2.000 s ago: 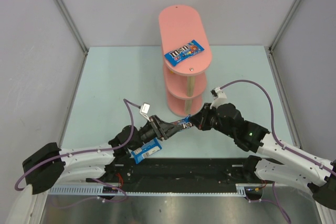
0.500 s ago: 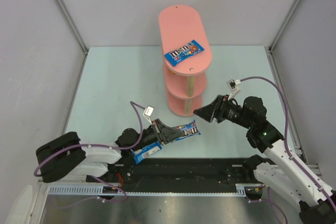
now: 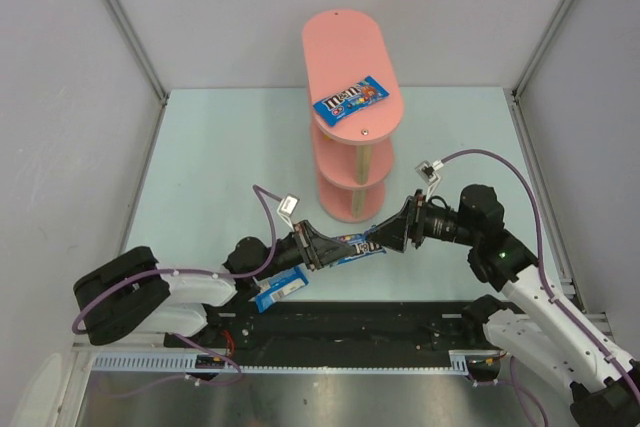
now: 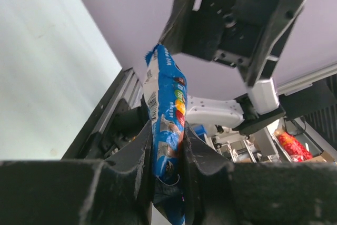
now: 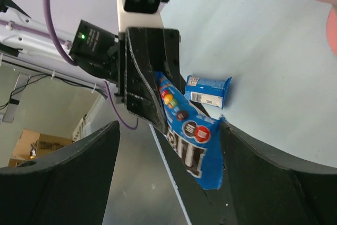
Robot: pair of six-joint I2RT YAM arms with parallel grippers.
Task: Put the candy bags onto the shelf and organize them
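My left gripper [image 3: 320,247] is shut on one end of a blue candy bag [image 3: 358,245], held off the table in front of the pink shelf [image 3: 340,42]. In the left wrist view the bag [image 4: 166,114] stands edge-on between my fingers. My right gripper [image 3: 385,238] is open, its fingers straddling the bag's free end. In the right wrist view the bag [image 5: 192,143] lies close to the right-hand finger [image 5: 253,156]. A second blue bag [image 3: 278,289] lies on the table below my left gripper. Another blue bag [image 3: 350,99] rests on the shelf's top board.
The shelf's lower tiers [image 3: 350,187] stand just behind both grippers. Grey walls enclose the pale table [image 3: 220,167] on three sides. The black base rail [image 3: 340,327] runs along the near edge, close under the loose bag.
My right gripper drew back from the bag to the right, then came in again to the left, and now its open fingers are around the bag's free end. My left gripper closed on the bag.
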